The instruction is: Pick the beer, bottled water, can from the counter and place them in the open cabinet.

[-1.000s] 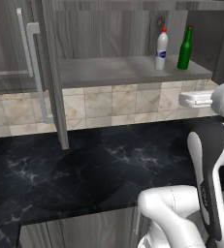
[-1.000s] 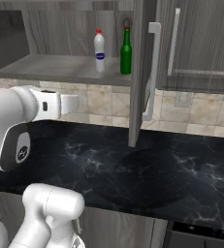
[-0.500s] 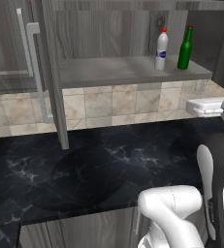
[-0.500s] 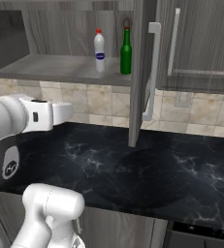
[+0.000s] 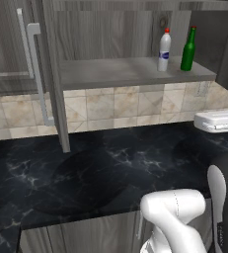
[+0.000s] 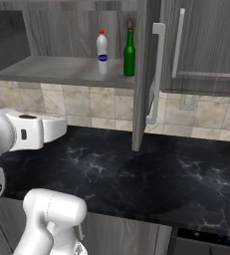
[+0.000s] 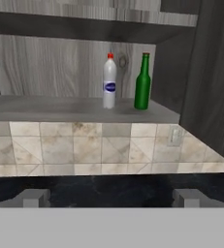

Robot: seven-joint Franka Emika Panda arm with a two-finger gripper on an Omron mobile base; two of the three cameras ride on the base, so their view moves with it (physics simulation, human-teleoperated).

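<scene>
The green beer and the white, red-capped bottled water stand upright side by side near the front of the open cabinet's shelf. My gripper hangs low over the black counter, facing the shelf, well short of the bottles. It is open, its fingertips far apart with nothing between them. The can is out of view.
The cabinet's open door juts out over the counter, its bar handle on the outer face. A tiled backsplash runs below the shelf. A wall outlet sits behind the door.
The arm's white forearm has drawn back from the cabinet and dropped lower toward the counter. Both bottles on the shelf have stayed put, and the jaws have stayed wide.
</scene>
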